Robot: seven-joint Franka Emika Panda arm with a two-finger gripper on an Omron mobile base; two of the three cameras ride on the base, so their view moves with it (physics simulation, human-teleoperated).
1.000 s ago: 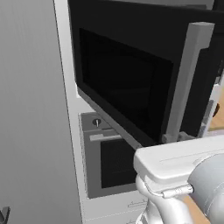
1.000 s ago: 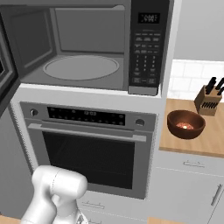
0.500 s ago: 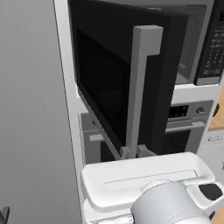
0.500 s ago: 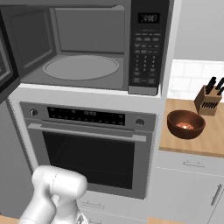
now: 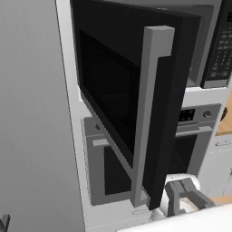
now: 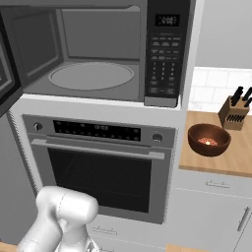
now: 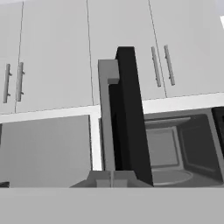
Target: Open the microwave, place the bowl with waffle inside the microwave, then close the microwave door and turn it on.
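The microwave (image 6: 98,49) stands open, showing its grey cavity and round turntable (image 6: 91,76), with the keypad strip (image 6: 165,54) on its right. The microwave door (image 5: 113,99) is swung far out to the left, its silver bar handle (image 5: 149,113) facing me. My gripper (image 7: 112,180) sits just under the lower end of that handle (image 7: 107,118), fingertips together with nothing between them. In the left base view the gripper (image 5: 182,191) is low, just right of the door's bottom corner. The dark brown bowl (image 6: 209,139) with the waffle rests on the wooden counter (image 6: 236,157) to the right.
A silver wall oven (image 6: 98,172) with a horizontal handle sits under the microwave. A knife block (image 6: 235,112) stands behind the bowl. Grey upper cabinets (image 7: 52,52) hang above, and a tall grey panel (image 5: 31,113) stands left of the door.
The door has swung wider open, uncovering the keypad in the left base view. My arm has dropped low in that view, and the jaws have closed off the handle.
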